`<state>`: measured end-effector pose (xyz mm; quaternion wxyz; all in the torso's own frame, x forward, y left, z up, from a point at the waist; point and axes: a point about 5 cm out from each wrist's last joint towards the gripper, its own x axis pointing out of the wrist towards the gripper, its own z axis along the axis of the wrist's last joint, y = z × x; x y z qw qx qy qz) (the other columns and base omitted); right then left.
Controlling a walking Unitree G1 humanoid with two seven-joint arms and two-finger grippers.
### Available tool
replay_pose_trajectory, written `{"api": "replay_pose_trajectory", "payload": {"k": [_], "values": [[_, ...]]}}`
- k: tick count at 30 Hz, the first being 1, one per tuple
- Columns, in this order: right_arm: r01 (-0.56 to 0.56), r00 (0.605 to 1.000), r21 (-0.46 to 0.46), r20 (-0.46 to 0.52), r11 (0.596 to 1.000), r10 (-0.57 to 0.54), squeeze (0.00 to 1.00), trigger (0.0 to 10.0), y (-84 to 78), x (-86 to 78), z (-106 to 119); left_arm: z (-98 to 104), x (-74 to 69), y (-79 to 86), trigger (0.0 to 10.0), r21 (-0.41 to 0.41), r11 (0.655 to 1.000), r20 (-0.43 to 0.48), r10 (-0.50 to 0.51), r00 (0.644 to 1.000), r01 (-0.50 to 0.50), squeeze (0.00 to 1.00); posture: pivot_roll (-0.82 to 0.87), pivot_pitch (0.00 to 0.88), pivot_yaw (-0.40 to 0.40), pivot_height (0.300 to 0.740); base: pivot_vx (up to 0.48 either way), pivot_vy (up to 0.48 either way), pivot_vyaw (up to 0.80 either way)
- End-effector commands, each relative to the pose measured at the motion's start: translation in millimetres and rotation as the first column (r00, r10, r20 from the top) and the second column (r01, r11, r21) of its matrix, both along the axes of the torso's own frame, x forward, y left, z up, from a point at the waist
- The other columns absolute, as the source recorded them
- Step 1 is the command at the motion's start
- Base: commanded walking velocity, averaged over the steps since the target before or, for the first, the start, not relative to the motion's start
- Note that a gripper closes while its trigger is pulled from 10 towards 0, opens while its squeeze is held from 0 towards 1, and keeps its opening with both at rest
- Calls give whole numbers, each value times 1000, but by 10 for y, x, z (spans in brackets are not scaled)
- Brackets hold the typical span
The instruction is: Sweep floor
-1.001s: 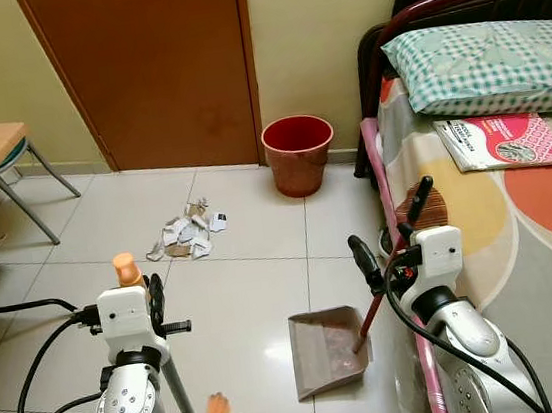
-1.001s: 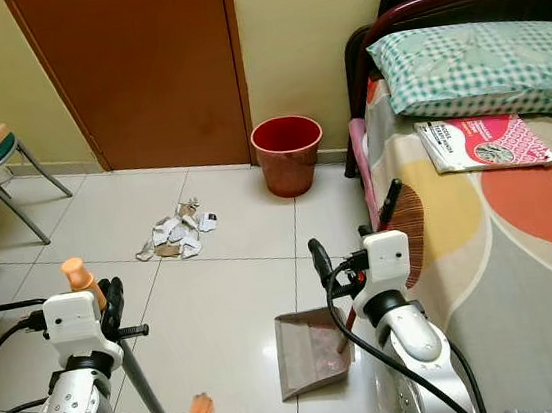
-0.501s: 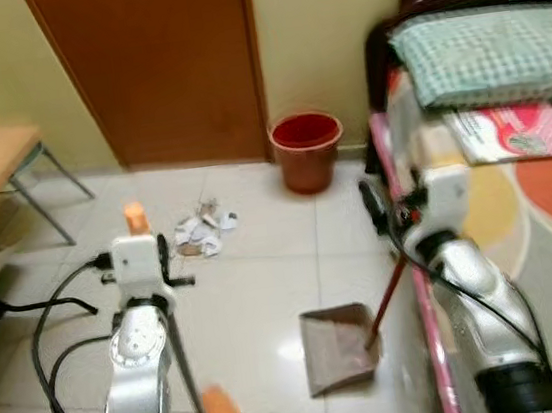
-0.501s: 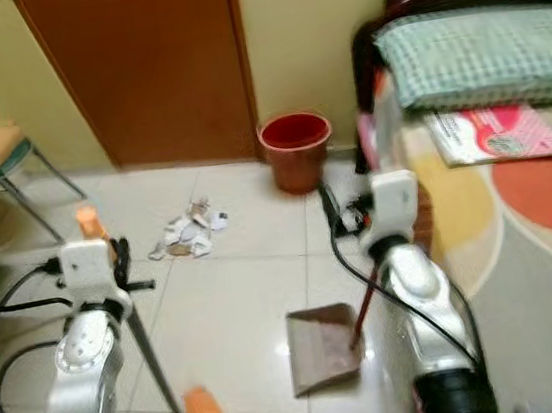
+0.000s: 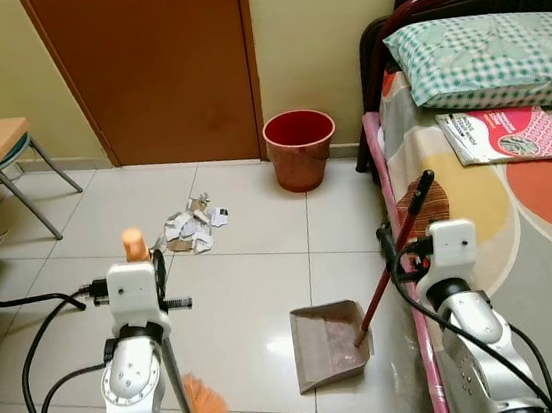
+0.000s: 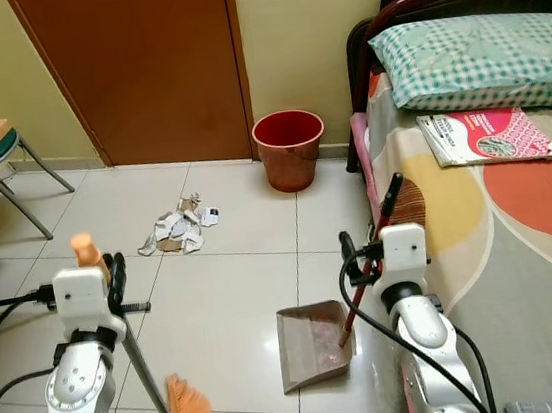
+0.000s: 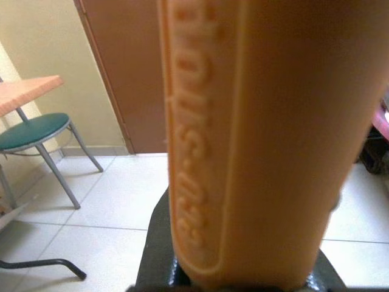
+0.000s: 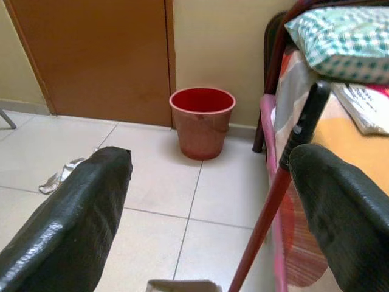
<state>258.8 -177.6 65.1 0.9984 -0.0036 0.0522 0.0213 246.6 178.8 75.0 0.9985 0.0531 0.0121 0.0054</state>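
left claw [image 5: 146, 283]: clamped, arm raised | right claw [image 8: 200, 201]: fingers spread, arm raised

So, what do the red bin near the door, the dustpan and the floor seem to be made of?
The red bin looks like moulded plastic: one even colour, a rolled rim, a dull sheen. The dustpan also seems to be plastic, brown and matt, on a thin red handle whose material I cannot tell. The floor looks like glazed ceramic tile: pale squares with grout lines and glossy reflections.
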Motion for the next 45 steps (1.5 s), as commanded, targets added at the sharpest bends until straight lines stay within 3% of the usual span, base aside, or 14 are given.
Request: {"api": "replay_pose_trajectory", "payload": {"k": [1, 11, 22, 30, 45], "values": [[-11, 999, -26, 34, 1000, 12, 0, 10000, 5, 43, 70, -85, 14, -84, 10000, -89, 996, -47, -6, 999, 2, 0, -80, 0, -17, 740, 0, 0, 0], [-2, 995, -19, 95, 1000, 4, 0, 10000, -22, 354, 269, 99, 241, -185, 10000, -91, 991, 53, -90, 995, 94, 0, -77, 0, -30, 740, 0, 0, 0], [2, 997, -21, 76, 1000, -1, 0, 10000, -7, 266, 168, 75, 201, -181, 10000, -111, 988, 52, -101, 994, 106, 0, -82, 0, -16, 740, 0, 0, -742], [3, 997, -18, 75, 1000, -2, 0, 10000, 11, 234, 150, 113, 196, -208, 10000, -124, 983, 65, -127, 990, 135, 0, -81, 0, -8, 740, 0, 0, 0], [9, 997, -11, 72, 1000, -8, 0, 10000, 27, 242, 143, 122, 162, -188, 10000, -108, 984, 58, -134, 989, 140, 0, -72, 0, -1, 740, 252, 0, -204]]}}
